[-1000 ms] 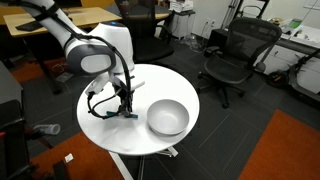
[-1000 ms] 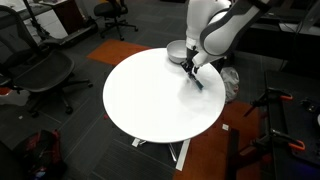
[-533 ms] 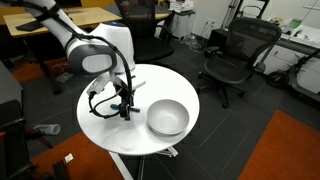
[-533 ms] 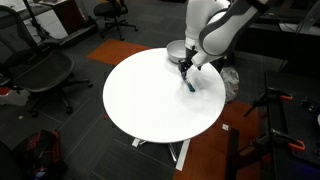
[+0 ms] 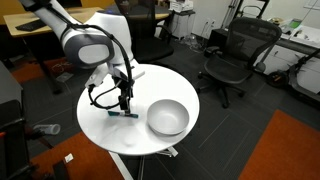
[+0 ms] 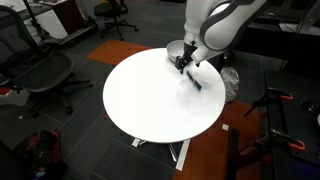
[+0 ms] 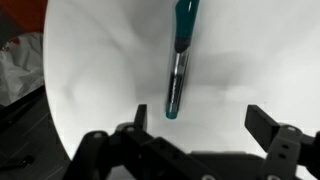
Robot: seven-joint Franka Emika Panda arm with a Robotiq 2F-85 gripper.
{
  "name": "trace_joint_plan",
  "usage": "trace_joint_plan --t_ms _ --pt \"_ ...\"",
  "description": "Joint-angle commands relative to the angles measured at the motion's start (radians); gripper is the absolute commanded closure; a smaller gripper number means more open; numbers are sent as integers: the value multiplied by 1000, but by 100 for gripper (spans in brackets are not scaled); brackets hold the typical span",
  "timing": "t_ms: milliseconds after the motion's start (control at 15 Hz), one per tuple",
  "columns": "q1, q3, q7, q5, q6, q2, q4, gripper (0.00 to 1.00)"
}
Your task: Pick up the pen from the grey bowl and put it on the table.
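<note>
The teal-blue pen lies flat on the white table, free of any grip. In the wrist view my gripper hangs open just above it, the pen's dark tip reaching towards the gap between the fingers. In both exterior views the pen rests on the tabletop beside the gripper. The grey bowl stands to one side of the pen, with nothing in it. The arm partly hides the bowl in an exterior view.
Black office chairs stand around the table. Wooden desks line the back. An orange carpet patch lies on the floor. The table's edge runs close on the left of the wrist view.
The gripper has opened and let go of the pen, then risen a little. The pen now lies flat on the table.
</note>
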Motion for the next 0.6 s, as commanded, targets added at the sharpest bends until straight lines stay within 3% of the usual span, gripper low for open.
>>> trace_joint_plan --t_ms 0,533 --pt "18 3 -15 -5 10 -97 -73 0" --pt "15 8 0 -12 -2 -96 -44 0"
